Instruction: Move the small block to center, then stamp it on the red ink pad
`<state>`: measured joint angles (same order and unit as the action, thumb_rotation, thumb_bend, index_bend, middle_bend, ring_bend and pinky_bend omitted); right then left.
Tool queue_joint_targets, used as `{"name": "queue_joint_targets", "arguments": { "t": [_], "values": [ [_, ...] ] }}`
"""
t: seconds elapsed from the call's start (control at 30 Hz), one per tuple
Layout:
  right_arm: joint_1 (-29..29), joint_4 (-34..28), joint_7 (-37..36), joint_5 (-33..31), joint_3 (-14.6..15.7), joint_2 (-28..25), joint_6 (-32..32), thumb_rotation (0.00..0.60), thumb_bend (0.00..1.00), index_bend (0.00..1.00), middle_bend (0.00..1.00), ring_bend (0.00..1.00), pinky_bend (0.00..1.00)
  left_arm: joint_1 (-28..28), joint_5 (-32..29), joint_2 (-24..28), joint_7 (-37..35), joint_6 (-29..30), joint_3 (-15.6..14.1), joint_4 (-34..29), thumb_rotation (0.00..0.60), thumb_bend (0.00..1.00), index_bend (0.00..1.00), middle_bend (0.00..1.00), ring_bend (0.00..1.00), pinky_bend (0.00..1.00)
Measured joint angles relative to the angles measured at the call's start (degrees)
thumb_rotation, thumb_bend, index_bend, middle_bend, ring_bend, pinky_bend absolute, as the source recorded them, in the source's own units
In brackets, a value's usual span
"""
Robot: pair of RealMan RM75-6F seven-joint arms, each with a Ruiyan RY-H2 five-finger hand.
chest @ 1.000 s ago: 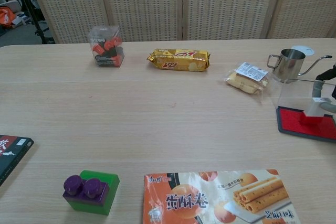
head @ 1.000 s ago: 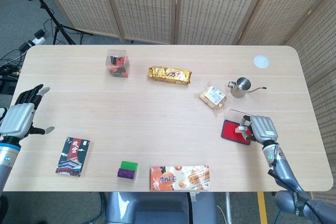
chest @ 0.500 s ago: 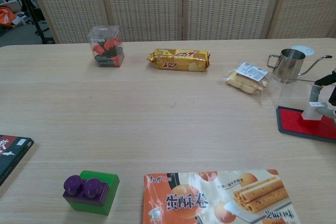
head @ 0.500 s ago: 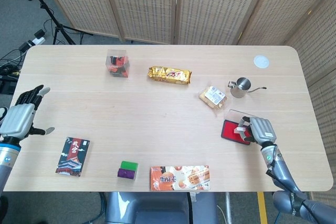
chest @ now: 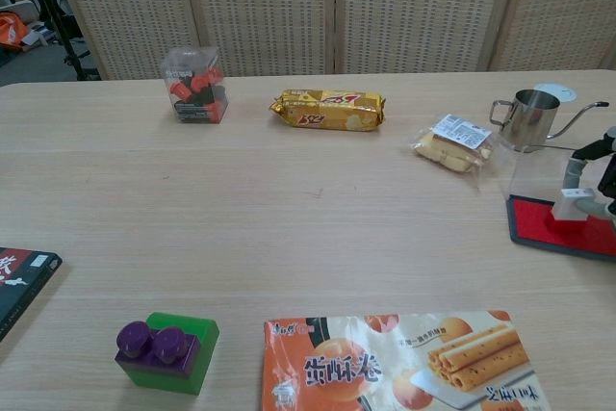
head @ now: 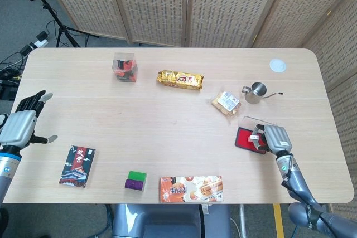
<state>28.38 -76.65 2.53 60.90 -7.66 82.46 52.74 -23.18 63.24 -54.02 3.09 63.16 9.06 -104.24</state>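
The red ink pad (head: 245, 139) (chest: 551, 228) lies near the table's right edge, with its clear lid (chest: 537, 172) standing open behind it. My right hand (head: 275, 137) (chest: 603, 172) pinches a small white block (head: 254, 137) (chest: 575, 202) over the pad's right part. The block's underside meets the red surface in the chest view; whether it presses I cannot tell. My left hand (head: 21, 123) hovers at the table's left edge, fingers spread, holding nothing. The chest view does not show it.
A steel pitcher (head: 255, 92) and a cracker packet (head: 226, 103) sit just behind the pad. A snack box (head: 191, 188), a purple-green brick (head: 135, 180) and a book (head: 77, 165) line the front edge. A gold biscuit pack (head: 179, 79) and a clear box (head: 125, 67) lie far back.
My right hand has shifted slightly left over the ink pad with the white block in it. The left hand has not moved.
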Motion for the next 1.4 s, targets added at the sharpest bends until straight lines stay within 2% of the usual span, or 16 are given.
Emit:
{"name": "queue_joint_targets", "arguments": {
  "t": [0.77,0.97,1.13,1.4],
  "values": [
    [-0.34,-2.85,0.92,0.11,-1.17,-1.21,0.84,0.6,0.67,0.57,0.97,0.9,1.0,0.45,0.91,0.66,-1.63,0.2,0.05,-0.05,0.6,0.02,0.0,0.0,0.0,0.0],
    [-0.3,-8.92,0.55,1.22,-2.69,-4.0,2.62,0.6,0.67,0.57,0.97,0.9,1.0,0.61,1.16,0.9,-2.24,0.24,0.1,0.01,0.6,0.02,0.0,0.0,0.0,0.0],
    [0.63,-16.24,1.56,1.93,-5.35,-6.79,4.67,0.6,0.67,0.57,0.97,0.9,1.0,0.71,1.55,1.08,-2.7,0.22,0.06,-0.05,0.6,0.02,0.0,0.0,0.0,0.0],
    [5.74,-18.97,8.16,-4.04,-8.48,-3.18,4.65,0.6,0.67,0.57,0.97,0.9,1.0,0.95,2.32,1.44,-3.63,0.2,-0.05,-0.02,0.6,0.02,0.0,0.0,0.0,0.0]
  ]
}}
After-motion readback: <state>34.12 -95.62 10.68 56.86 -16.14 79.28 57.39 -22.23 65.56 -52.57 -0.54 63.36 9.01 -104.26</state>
